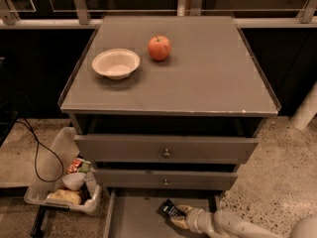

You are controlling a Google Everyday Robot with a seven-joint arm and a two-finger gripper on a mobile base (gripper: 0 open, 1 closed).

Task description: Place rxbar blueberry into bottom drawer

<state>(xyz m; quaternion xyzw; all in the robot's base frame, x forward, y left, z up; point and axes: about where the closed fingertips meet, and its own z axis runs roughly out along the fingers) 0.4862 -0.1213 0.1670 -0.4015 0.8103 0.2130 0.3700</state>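
— Over the bottom drawer (133, 219), low near its middle, the claw (179, 215) pinches the rxbar blueberry (171, 210) by one end.

— The bar looks light, thin, slick-wrapped (likely bendy); gripping across the flat faces suits it.

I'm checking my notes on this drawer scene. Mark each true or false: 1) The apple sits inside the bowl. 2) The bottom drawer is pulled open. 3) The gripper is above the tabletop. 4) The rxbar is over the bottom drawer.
1) False: the apple sits beside the bowl.
2) True: the bottom drawer is open.
3) False: the gripper is low, at the bottom drawer.
4) True: the rxbar blueberry is over it, at the gripper.
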